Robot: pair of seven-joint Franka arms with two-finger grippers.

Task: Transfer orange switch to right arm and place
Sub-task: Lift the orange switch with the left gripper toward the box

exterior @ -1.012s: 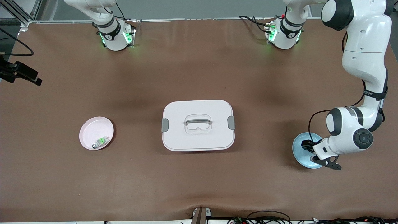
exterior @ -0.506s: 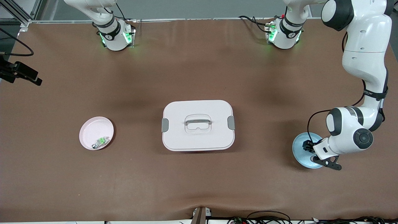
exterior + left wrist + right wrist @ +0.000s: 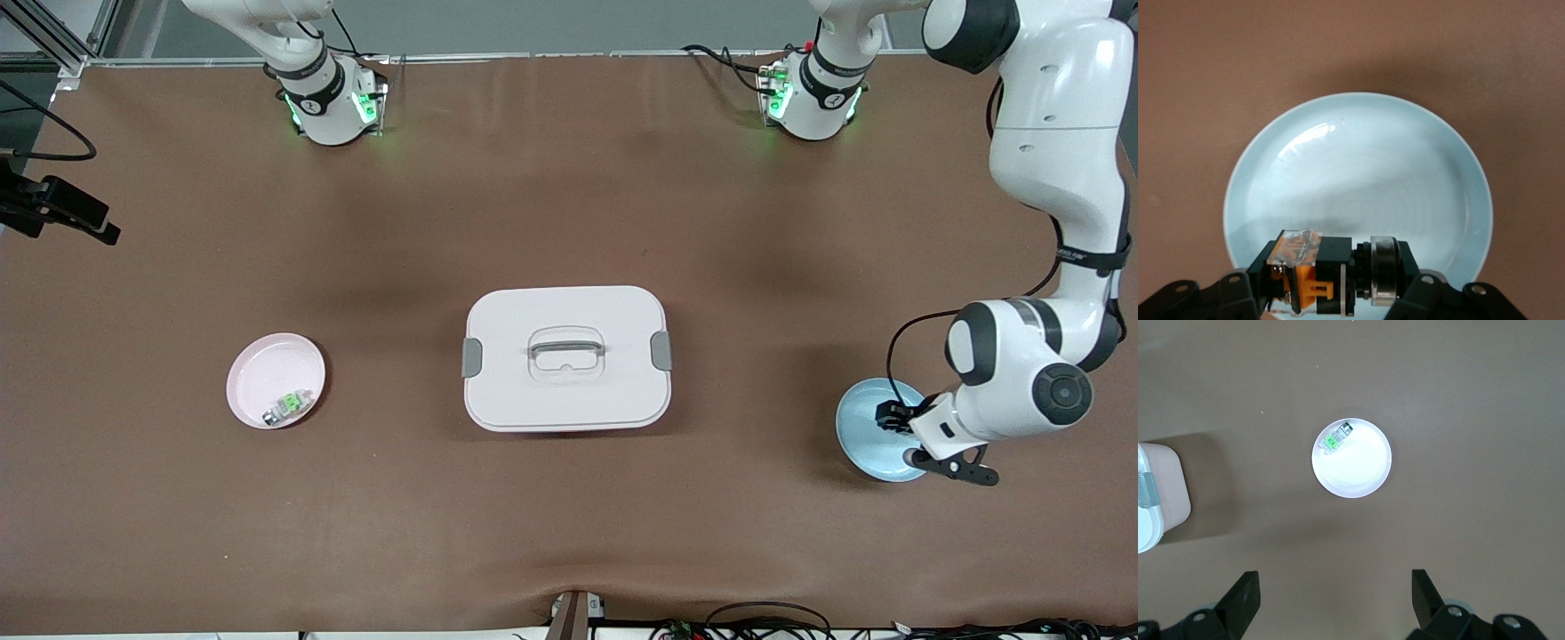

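Lifting straight up suits the left gripper (image 3: pixel 1338 293), fingers clamped on the tiny black orange-capped switch (image 3: pixel 1328 273) over the pale blue round dish (image 3: pixel 858 436) at frame lower right, while the right gripper (image 3: pixel 1335 600), wide open and empty, waits.

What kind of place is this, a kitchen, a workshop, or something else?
Most likely a robotics lab bench, not a kitchen: two arms are bolted to a brown-covered table, loose cables run along its edge, and the left gripper holds an orange switch over a blue plate.
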